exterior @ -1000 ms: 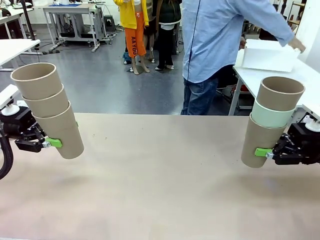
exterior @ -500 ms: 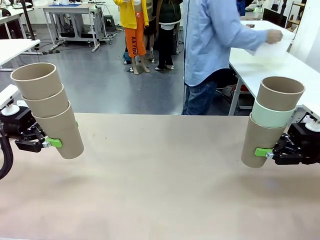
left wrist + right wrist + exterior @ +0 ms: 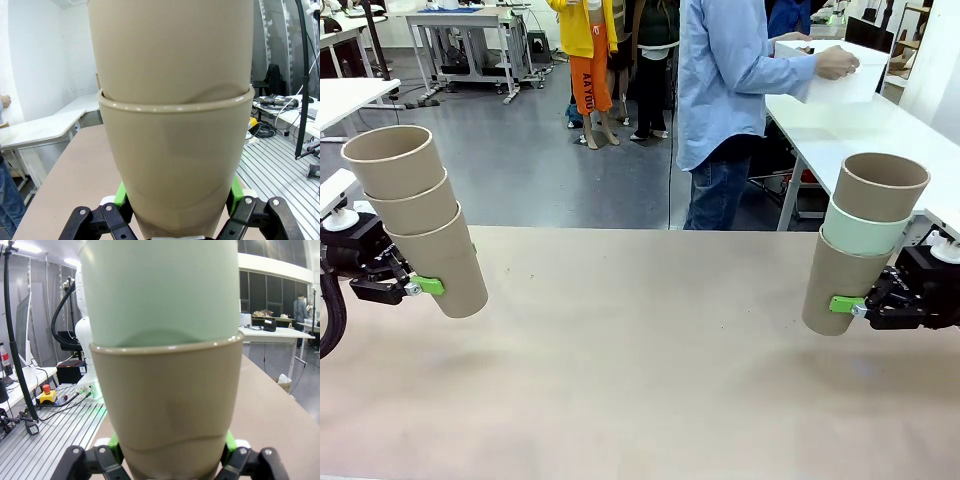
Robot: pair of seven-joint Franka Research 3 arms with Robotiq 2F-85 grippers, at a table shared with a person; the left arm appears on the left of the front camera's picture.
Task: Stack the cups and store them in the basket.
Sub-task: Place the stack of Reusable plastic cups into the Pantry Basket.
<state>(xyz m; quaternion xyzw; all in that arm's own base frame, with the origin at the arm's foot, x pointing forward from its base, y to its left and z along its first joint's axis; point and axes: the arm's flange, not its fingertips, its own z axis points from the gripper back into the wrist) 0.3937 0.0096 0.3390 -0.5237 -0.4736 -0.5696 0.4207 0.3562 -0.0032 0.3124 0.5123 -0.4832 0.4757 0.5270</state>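
Note:
My left gripper (image 3: 420,286) is shut on a stack of three tan-brown cups (image 3: 420,215), held above the table at the left and tilted to the left. In the left wrist view the bottom cup (image 3: 175,165) sits between the green pads (image 3: 120,192). My right gripper (image 3: 842,305) is shut on a second stack (image 3: 865,240): a tan cup at the bottom, a mint green cup (image 3: 863,228) in it, a tan cup on top. The right wrist view has the tan cup (image 3: 167,410) in the jaws and the mint cup (image 3: 157,290) above. Behind the table a person lifts the white basket (image 3: 830,75).
The tan table top (image 3: 640,350) stretches between both arms. A person in a light blue shirt (image 3: 725,80) stands at the far edge, turned toward a white side table (image 3: 850,130) at the back right. More tables stand in the background.
Both arms and their cup stacks have stayed still. The person has turned and raised the white basket off the side table, bringing it up and to the left.

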